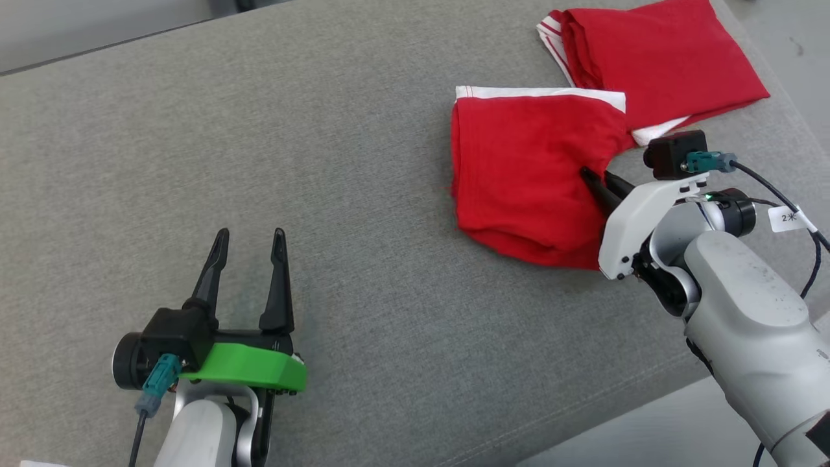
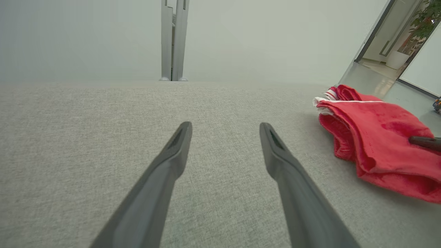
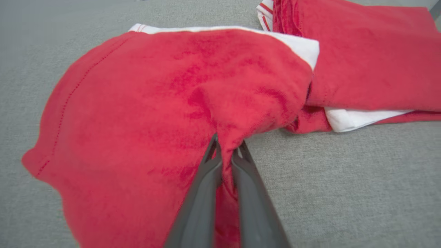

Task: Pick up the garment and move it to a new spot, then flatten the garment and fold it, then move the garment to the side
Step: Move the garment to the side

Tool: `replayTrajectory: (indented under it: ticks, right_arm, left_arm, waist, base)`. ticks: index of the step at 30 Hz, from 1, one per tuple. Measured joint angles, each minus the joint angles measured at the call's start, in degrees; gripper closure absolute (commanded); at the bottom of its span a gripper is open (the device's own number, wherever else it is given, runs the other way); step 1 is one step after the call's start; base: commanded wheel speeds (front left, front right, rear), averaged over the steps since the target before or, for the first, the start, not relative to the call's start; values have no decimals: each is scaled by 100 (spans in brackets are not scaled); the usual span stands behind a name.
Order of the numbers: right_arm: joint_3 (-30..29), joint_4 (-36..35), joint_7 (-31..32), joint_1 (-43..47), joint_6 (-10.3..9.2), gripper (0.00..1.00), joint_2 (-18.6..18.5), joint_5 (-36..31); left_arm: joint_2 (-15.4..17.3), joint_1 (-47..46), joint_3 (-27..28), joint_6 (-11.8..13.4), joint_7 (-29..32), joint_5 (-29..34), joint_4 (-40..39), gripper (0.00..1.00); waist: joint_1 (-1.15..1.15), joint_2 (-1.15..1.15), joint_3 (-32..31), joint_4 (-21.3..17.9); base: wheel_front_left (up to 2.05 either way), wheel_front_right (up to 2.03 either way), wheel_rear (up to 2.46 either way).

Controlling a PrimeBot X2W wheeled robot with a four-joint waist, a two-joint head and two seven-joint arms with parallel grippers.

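The right gripper [image 1: 594,174] is clamped on the garment [image 1: 519,175]. In its own wrist view the two dark fingers [image 3: 203,193] meet at the tips, with a ridge of red cloth pinched between them. The pinch sits on the near right edge of the garment.

From the tips, the garment spreads away and to the gripper's left as a broad, slightly puffed panel. It has a stitched hem on its far left side and a white band [image 3: 296,43] along its far edge. Beyond the tips and to the right lies another folded garment, which is flatter, with striped white trim at its far left corner. A white strip peeks out under its near edge. The two garments meet just past the fingertips.

All of it rests on a grey woven surface [image 1: 363,194]. Behind the fingers come the white wrist shell [image 1: 632,217], a black camera block [image 1: 674,154] and a cable with a white label [image 1: 788,217].

The left gripper [image 1: 251,233] stands wide open and holds nothing, with a green collar [image 1: 253,366] at the base of its fingers. Bare grey weave lies under and ahead of its tips, and the garment is well apart to its right. Past the surface's far edge, straight ahead of this gripper, a metal post [image 2: 174,41] stands against a pale wall
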Motion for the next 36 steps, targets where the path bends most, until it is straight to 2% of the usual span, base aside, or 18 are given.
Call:
replayTrajectory:
  ticks: [5, 11, 15, 25, 31, 36]
  right_arm:
    - [80, 213, -180, -250, 0, 100, -1, -57]
    - [311, 250, -151, -731, 0, 100, -328, -252]
    - [512, 178, 79, -1017, 0, 100, -703, -350]
    - [1089, -103, 946, -1658, 1, 100, -1945, -309]
    - [1076, 63, 1293, -1917, 1, 100, -2606, -66]
    - [1047, 247, 1408, -2000, 1, 100, -2949, -11]
  left_arm:
    - [14, -62, -29, -14, 18, 1, 20, 0]
    - [0, -70, -21, 32, 16, -36, 37, 0]
    - [-29, -70, -24, 36, 15, -88, 55, 0]
    - [-100, -70, -63, 42, 8, -125, 11, 0]
    - [-130, -84, -101, 29, 8, -114, -27, 0]
    - [-136, -88, -131, -23, 8, -80, -59, 0]
  waist:
    - [0, 0, 235, -177]
    - [0, 0, 332, -5]
    - [0, 0, 298, 224]
    - [0, 0, 263, 802]
    - [0, 0, 349, 1098]
    - [0, 0, 440, 1289]
  base:
    - [0, 0, 0]
    - [0, 0, 0]
    - [0, 0, 0]
    - [0, 0, 0]
    - [0, 0, 0]
    - [0, 0, 0]
